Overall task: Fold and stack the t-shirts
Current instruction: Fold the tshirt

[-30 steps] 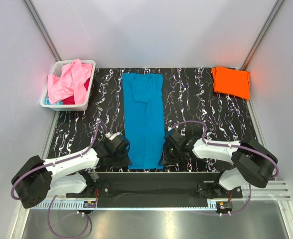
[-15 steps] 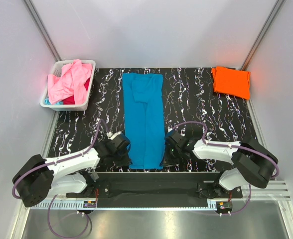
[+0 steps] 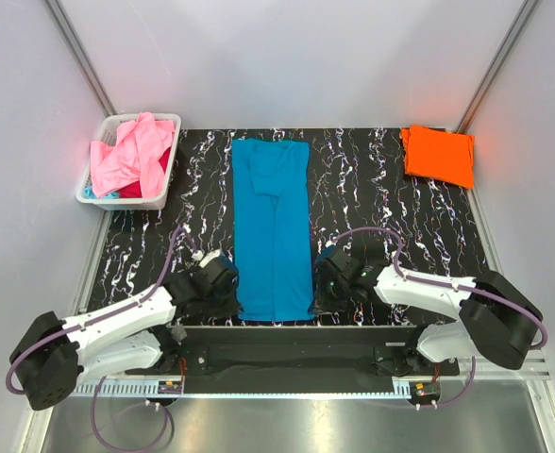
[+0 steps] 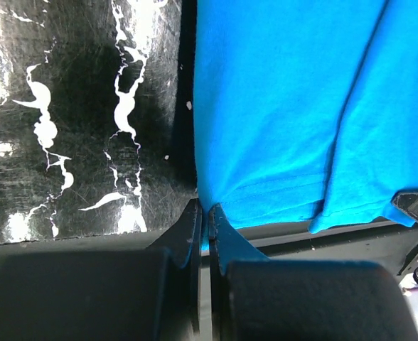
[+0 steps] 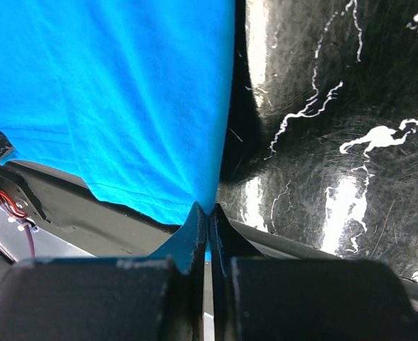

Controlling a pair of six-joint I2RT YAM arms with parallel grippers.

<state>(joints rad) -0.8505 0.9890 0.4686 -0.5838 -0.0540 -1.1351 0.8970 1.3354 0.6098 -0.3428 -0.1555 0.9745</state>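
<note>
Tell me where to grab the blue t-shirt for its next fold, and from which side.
Take the blue t-shirt by its two near hem corners, coming in from the near side. It lies flat as a long narrow strip running front to back, so that hem is closest. The left hand and right hand are shut on those corners.
</note>
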